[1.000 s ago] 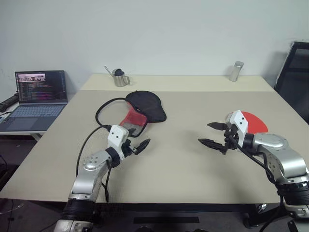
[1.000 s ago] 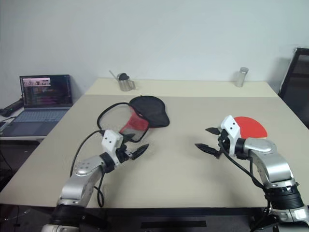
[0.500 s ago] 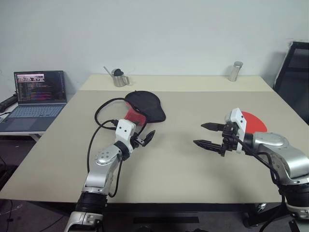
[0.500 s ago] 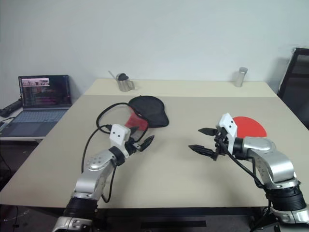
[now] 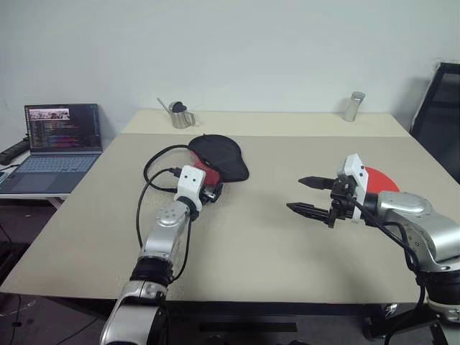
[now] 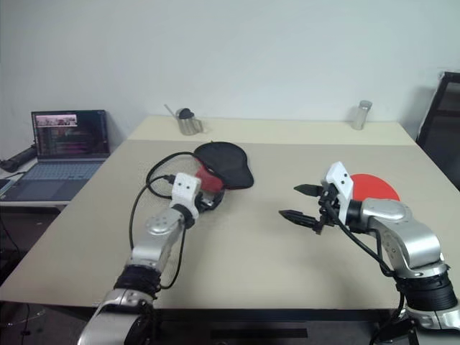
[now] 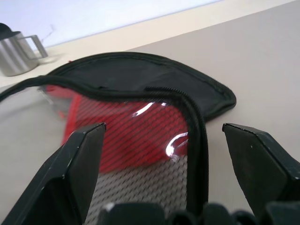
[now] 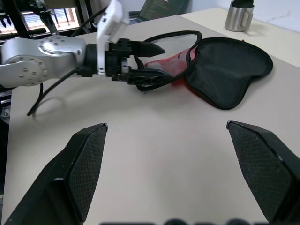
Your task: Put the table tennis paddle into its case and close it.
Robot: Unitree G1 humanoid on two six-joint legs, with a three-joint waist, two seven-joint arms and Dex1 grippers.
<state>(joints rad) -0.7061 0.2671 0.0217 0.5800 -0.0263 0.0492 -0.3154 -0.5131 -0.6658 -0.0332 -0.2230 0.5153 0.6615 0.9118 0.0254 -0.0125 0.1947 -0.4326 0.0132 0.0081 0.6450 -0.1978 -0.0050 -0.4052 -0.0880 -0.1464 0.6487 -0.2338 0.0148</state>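
Case point(image 5: 218, 157) lying unzipped mid-table, black half flat, red mesh flap near. Left gripper point(image 8: 152, 62) hovering wide over flap. Soft, limp fabric, likely folding; pinching zipper rim best. Paddle point(image 6: 376, 188) resting behind right gripper point(image 5: 309, 195), also wide, empty; stiff, light, handle hidden.

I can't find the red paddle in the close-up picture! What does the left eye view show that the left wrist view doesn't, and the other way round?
Left eye view: the table tennis paddle lying by the open right gripper, a laptop on a side desk, and a metal canister. Left wrist view: up close, the mesh panel and black zipper edge between the fingers of the open left gripper. Both: the case, the metal jug and the table.
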